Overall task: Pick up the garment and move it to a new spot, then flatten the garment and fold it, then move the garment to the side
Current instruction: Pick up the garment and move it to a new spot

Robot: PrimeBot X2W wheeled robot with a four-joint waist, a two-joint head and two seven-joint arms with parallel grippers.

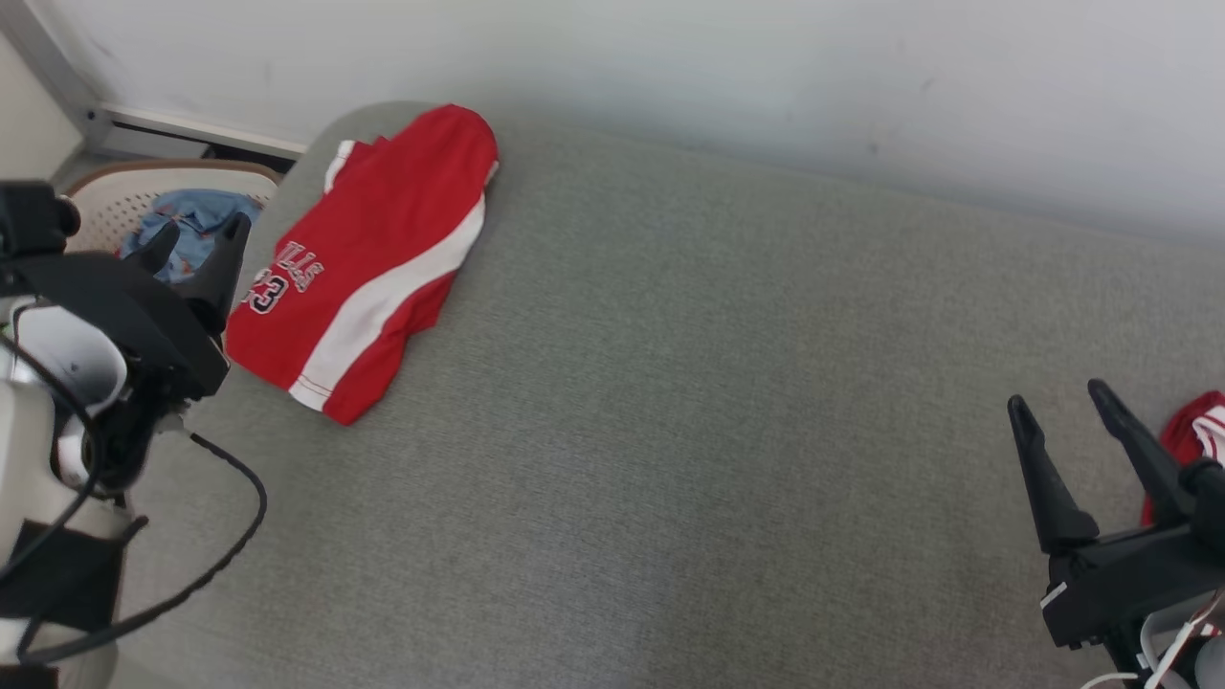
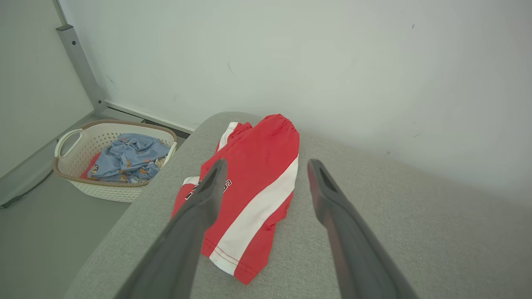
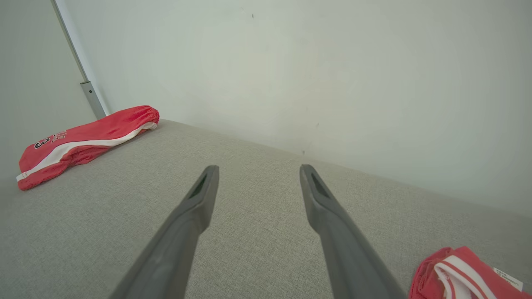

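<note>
The garment (image 1: 373, 258) is a pair of red shorts with a white stripe and dark lettering. It lies folded at the far left corner of the grey cushioned surface (image 1: 718, 383). My left gripper (image 1: 198, 234) hangs open just left of it, off the surface's edge, holding nothing. In the left wrist view the garment (image 2: 257, 166) lies below and ahead of the open left gripper (image 2: 267, 164). My right gripper (image 1: 1056, 394) stands open at the lower right, far from the garment (image 3: 83, 137). The right wrist view has the right gripper (image 3: 258, 168) empty above bare cushion.
A second red and white piece of clothing (image 1: 1191, 435) lies at the right edge, beside my right gripper, also seen as red cloth (image 3: 457, 274). A pale laundry basket (image 2: 108, 193) with blue clothing (image 2: 129, 158) stands on the floor at the left. A white wall runs behind.
</note>
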